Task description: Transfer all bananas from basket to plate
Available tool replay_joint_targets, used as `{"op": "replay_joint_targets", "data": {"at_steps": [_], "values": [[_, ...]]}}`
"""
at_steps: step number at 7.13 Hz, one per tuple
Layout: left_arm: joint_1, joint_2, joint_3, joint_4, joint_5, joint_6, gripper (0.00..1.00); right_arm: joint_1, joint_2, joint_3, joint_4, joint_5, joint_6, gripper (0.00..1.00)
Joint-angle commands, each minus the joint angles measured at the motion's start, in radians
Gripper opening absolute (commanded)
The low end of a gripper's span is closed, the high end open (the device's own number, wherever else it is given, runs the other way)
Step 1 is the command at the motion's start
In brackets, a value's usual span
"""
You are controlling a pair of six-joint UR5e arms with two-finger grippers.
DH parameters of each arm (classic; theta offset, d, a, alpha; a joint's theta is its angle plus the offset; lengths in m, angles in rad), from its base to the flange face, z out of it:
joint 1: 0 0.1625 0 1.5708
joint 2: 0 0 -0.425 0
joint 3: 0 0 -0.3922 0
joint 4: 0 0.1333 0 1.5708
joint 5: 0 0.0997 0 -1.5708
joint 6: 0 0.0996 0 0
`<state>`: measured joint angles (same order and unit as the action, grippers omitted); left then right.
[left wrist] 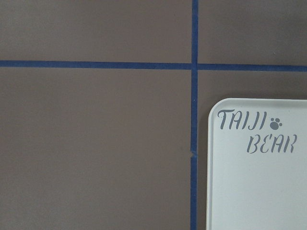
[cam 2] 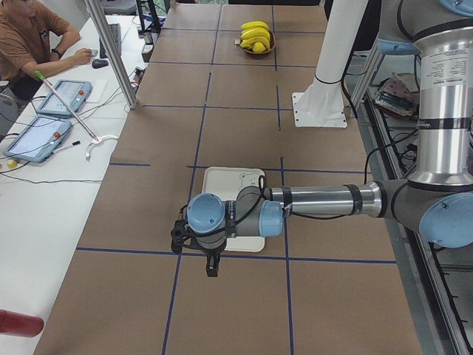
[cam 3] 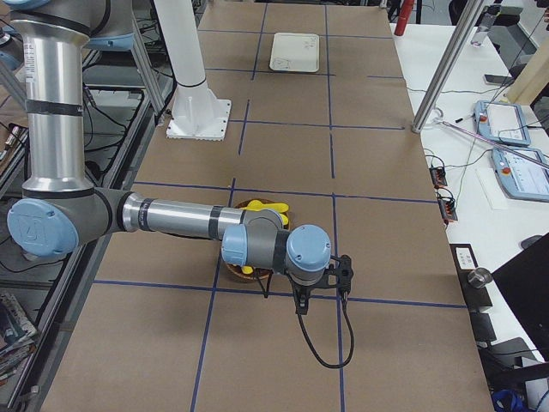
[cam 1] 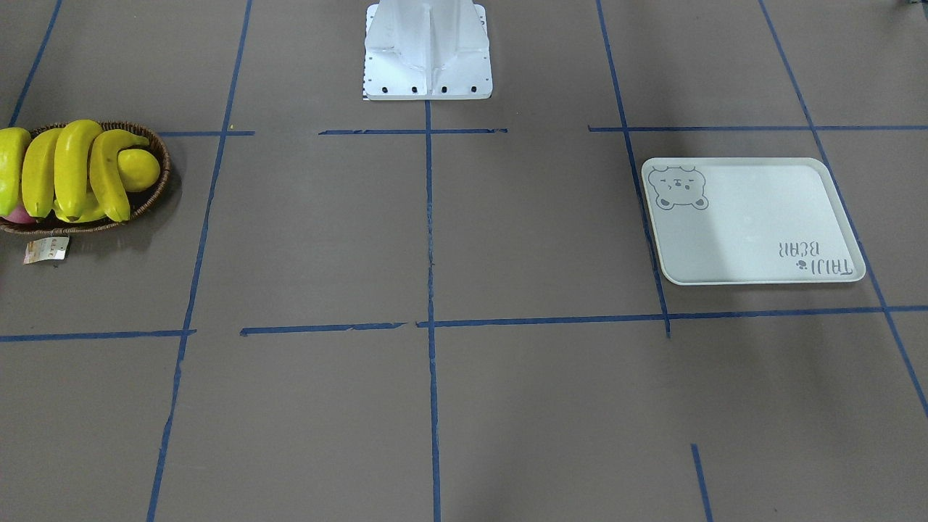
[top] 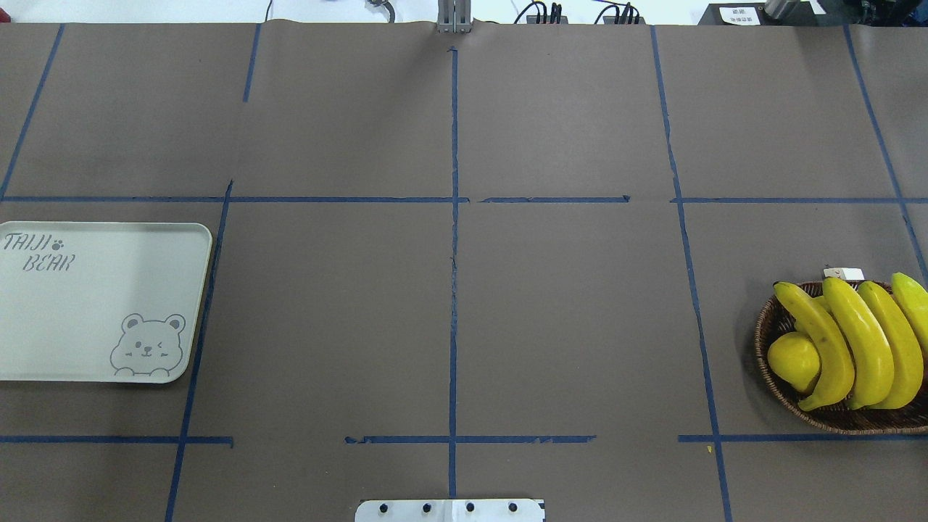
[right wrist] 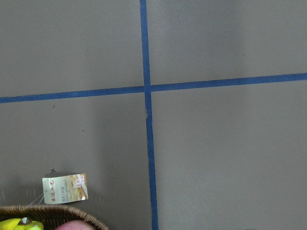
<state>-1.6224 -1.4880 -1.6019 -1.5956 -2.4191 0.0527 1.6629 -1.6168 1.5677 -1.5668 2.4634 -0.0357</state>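
Note:
Several yellow bananas [cam 1: 72, 167] [top: 859, 341] lie side by side in the dark wicker basket [cam 1: 156, 185] [top: 763, 341] at the table's right end. The pale plate [cam 1: 754, 232] [top: 87, 304] with a bear print lies bare at the left end. My left gripper [cam 2: 179, 235] hangs over the table beside the plate's lettered corner [left wrist: 259, 191]. My right gripper [cam 3: 343, 273] hangs just past the basket; its wrist view catches the basket's rim [right wrist: 48, 211], some fruit and the paper tag. Neither wrist view shows fingers, so I cannot tell whether either gripper is open or shut.
A round lemon [cam 1: 138, 169] [top: 794, 360] and a pink fruit [cam 1: 18, 215] share the basket. A paper tag [cam 1: 47, 249] [right wrist: 64, 188] lies on the table beside it. The white robot base [cam 1: 428, 51] stands mid-table. A person [cam 2: 29, 37] sits at a side table with tablets.

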Motion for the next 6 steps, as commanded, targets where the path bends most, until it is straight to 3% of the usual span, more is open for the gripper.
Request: {"op": "replay_joint_targets", "data": {"at_steps": [1, 5, 6], "values": [[0.000, 0.000, -0.003, 0.000, 0.000, -0.001, 1.00, 0.000, 0.000, 0.006, 0.002, 0.000, -0.003, 1.00], [-0.001, 0.002, -0.007, 0.000, -0.002, -0.004, 1.00, -0.052, 0.006, 0.080, -0.006, -0.018, -0.003, 1.00], [-0.001, 0.002, -0.010, 0.000, -0.002, -0.004, 1.00, -0.057, -0.006, 0.107, -0.006, 0.017, 0.000, 1.00]]}}
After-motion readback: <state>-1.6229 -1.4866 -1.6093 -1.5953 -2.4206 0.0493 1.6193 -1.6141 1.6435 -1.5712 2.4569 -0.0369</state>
